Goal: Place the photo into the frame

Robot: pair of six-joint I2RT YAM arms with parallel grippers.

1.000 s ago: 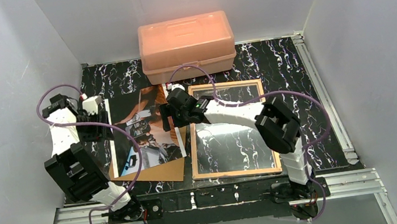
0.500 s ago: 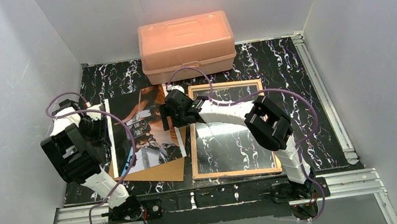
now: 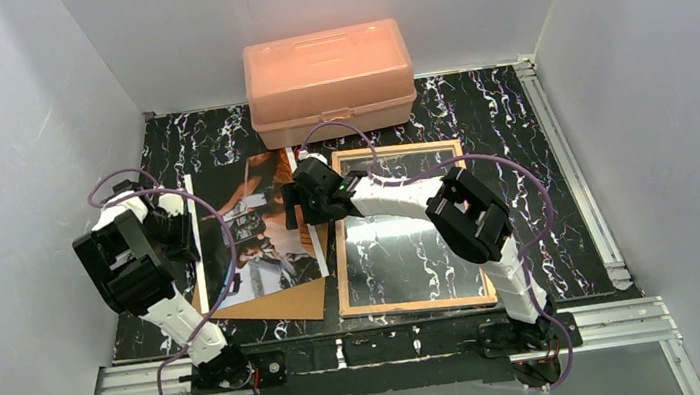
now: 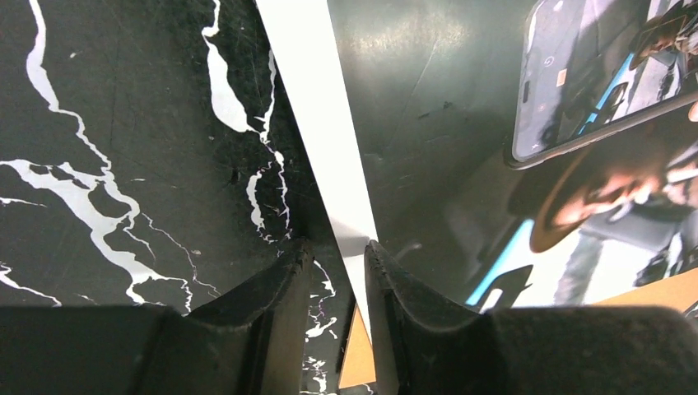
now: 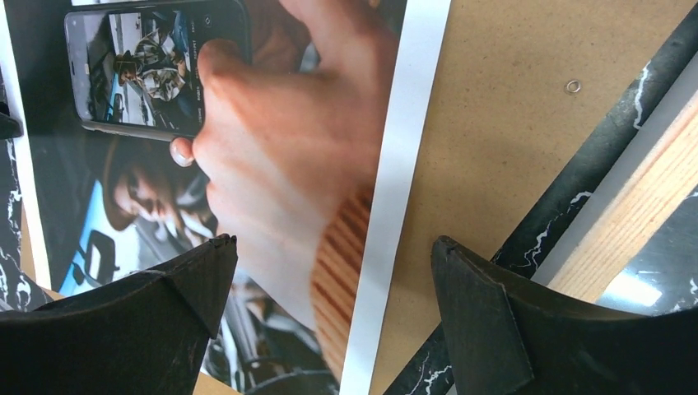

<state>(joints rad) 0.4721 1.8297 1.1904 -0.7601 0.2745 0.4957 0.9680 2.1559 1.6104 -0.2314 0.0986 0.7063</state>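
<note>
While the photo (image 3: 253, 260) lies face up on a brown backing board (image 3: 289, 306) at the left of the black marbled tabletop (image 3: 519, 126), both arms reach over it from opposite sides. The frame (image 3: 410, 305) lies flat just right of the board, tan wood side up, with nothing in its opening but reflective glass.

At the photo's left edge, the left jaws are parted only by a narrow slit. In the left wrist view one finger (image 4: 263, 321) sits over bare marble and the other over the print. The white border (image 4: 317, 107) runs down into the gap between them. A sliver of brown board shows low in that gap. Whether either finger actually touches the paper cannot be told, and nothing is clamped.

Over the photo's right edge, the right jaws are spread wide and hold nothing. In the right wrist view the left finger (image 5: 165, 304) hangs above the printed hand and sleeve, and the right finger (image 5: 486, 329) above the bare board, near the frame's wooden rail. The white border passes between them untouched.

An orange plastic box (image 3: 328, 69) stands at the back of the tabletop, behind the frame and the photo.
</note>
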